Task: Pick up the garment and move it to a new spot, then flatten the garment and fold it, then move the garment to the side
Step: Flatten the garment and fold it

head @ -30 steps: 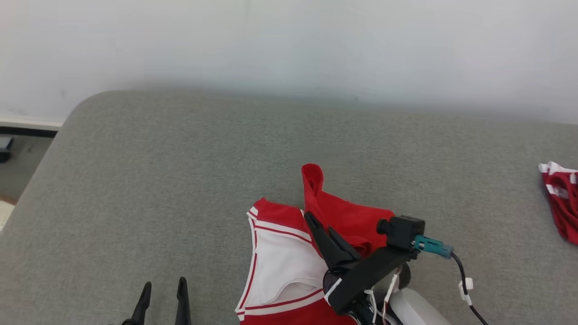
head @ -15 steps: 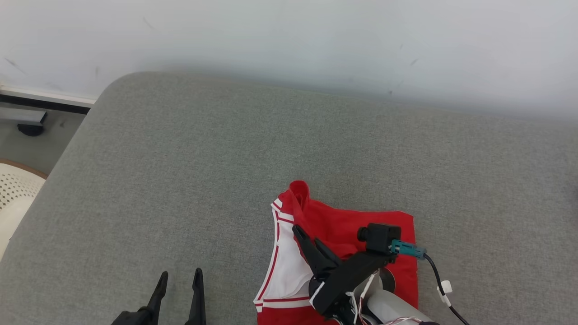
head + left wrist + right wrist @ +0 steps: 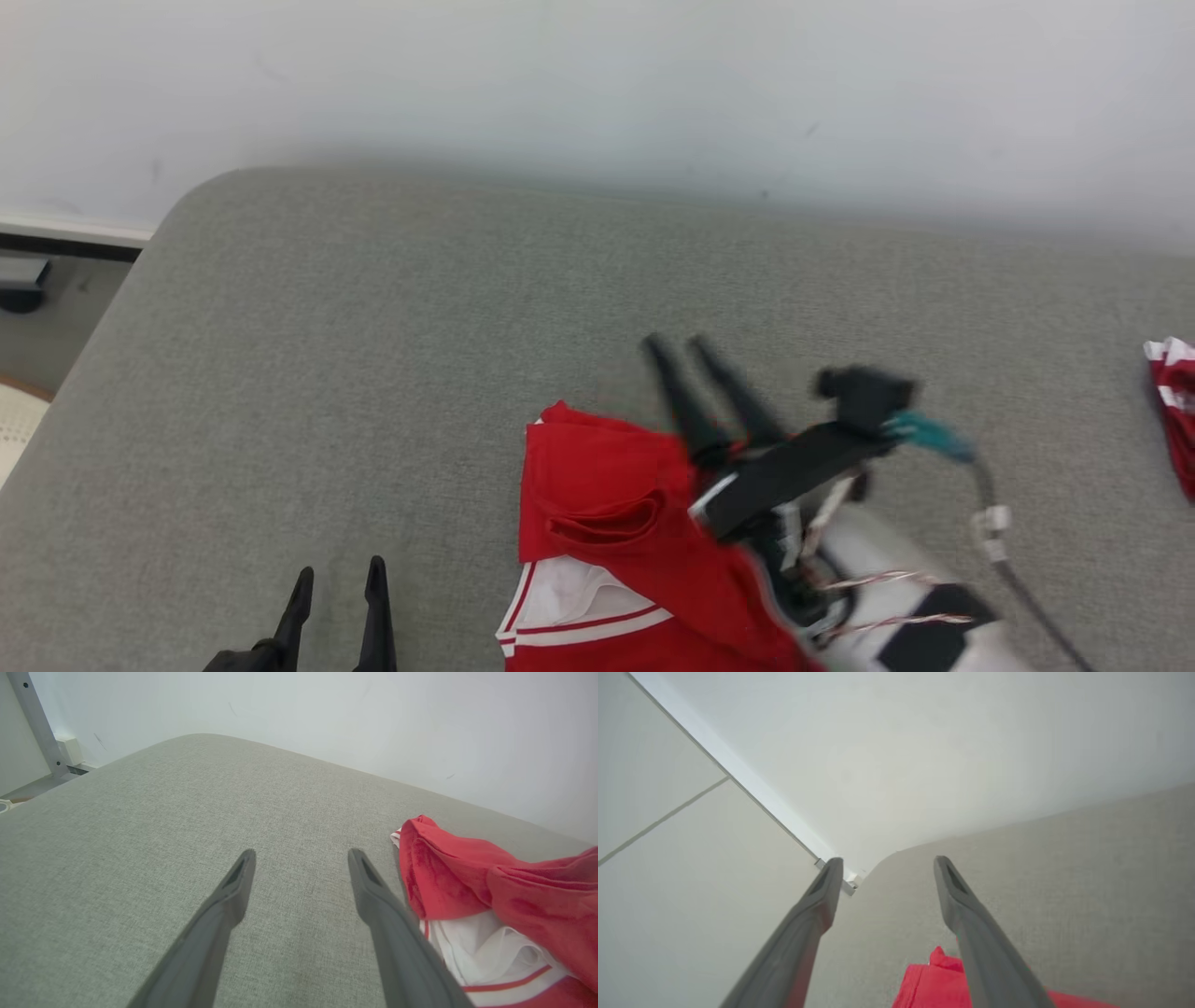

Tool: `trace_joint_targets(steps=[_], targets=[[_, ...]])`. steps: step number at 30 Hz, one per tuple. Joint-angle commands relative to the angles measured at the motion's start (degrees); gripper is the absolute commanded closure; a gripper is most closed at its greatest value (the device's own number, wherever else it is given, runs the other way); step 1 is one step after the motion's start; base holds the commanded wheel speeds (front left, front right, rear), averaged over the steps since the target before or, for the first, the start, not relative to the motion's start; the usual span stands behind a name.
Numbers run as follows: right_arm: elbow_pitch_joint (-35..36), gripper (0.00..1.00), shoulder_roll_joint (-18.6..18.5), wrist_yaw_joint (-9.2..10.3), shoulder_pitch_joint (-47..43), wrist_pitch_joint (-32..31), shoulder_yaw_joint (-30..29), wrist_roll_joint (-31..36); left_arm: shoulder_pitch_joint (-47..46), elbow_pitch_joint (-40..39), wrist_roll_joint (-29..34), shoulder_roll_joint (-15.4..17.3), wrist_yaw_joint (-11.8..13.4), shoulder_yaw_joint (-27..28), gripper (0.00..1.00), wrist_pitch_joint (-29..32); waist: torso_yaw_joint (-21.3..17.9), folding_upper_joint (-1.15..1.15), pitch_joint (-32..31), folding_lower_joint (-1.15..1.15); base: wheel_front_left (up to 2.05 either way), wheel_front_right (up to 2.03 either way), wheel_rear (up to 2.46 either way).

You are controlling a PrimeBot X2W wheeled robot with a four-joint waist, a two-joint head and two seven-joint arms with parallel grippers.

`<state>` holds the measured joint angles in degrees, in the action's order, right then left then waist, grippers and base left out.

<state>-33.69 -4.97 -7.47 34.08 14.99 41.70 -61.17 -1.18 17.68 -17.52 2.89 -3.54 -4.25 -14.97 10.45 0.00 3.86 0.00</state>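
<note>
Now my right gripper [image 3: 672, 347] points toward 11 o'clock over the jersey [image 3: 607, 490], fingers spread, holding nothing; my left gripper [image 3: 340, 571] rests at 7 o'clock, fingers parted too.

The garment [image 3: 597, 485] is showing bright red and white, with red stripes, against the flecked grey cushion [image 3: 373, 373].

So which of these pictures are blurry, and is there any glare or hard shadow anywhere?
Head view: the right gripper and its arm are smeared, the garment is slightly soft, and the left gripper is crisp. Left wrist view: sharp, with the grey cushion weave clear. Right wrist view: the fingers are clear and the light is even. No glare or hard shadows in any view.
</note>
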Motion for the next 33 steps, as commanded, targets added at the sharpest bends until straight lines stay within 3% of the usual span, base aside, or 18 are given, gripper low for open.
trace_joint_targets(steps=[1, 8, 15, 16, 17, 18, 26, 33], targets=[[2.00, 0.00, -1.92, -0.07, -1.33, 0.24, -3.18, 2.23, 0.89, -0.36, 0.12, -0.03, 0.01, 0.32, 0.00, -0.17, -1.13, 0.00, -0.58, 0.00, 0.00, 0.00, 0.00], [11.55, 0.00, -6.89, -0.07, -10.85, 0.22, -19.18, 11.97, 2.10, -1.30, 0.08, -0.01, 0.06, 1.84, 0.00, -0.17, -3.12, 0.00, -0.70, 0.00, 0.00, 0.00, 0.00], [14.73, 0.00, -8.17, -0.07, -19.29, 0.23, -26.48, 19.45, 2.44, -2.05, 0.05, -0.01, 0.27, 3.11, 0.00, -0.18, -4.62, 0.00, -0.27, 0.00, 0.00, 0.00, 0.00], [14.77, 0.22, -8.13, -0.07, -20.15, 0.24, -26.57, 20.53, 2.43, -2.11, 0.15, -0.01, 0.27, 3.21, 0.00, -0.18, -4.74, 0.00, -0.22, 0.00, 0.00, 0.00, 0.00], [14.71, 0.76, -8.10, -0.07, -20.81, 0.24, -26.41, 21.52, 2.39, -2.22, 0.31, -0.01, 0.25, 3.30, 0.00, -0.18, -4.82, 0.00, -0.14, 0.00, 0.00, 0.00, 0.00], [13.97, 1.00, -8.42, -0.07, -21.40, 0.24, -25.93, 23.93, 2.20, -2.40, 0.47, -0.01, 0.21, 3.37, 0.00, -0.18, -4.85, 0.00, 0.00, 0.00, 0.00, 0.00, 0.00], [7.92, 1.00, -7.87, -0.07, -17.14, 0.24, -19.43, 30.73, 0.72, -2.65, 1.47, 0.00, -0.19, 2.32, 0.00, -0.18, -3.09, 0.00, 0.96, 0.00, 0.00, 0.00, 0.00], [-0.62, 1.00, -7.26, -0.07, -11.84, 0.24, -12.30, 32.29, -0.28, -2.25, 1.82, 0.00, -0.32, 1.16, 0.00, -0.18, -0.77, 0.00, 1.19, 0.00, 0.00, 0.00, 0.00]])
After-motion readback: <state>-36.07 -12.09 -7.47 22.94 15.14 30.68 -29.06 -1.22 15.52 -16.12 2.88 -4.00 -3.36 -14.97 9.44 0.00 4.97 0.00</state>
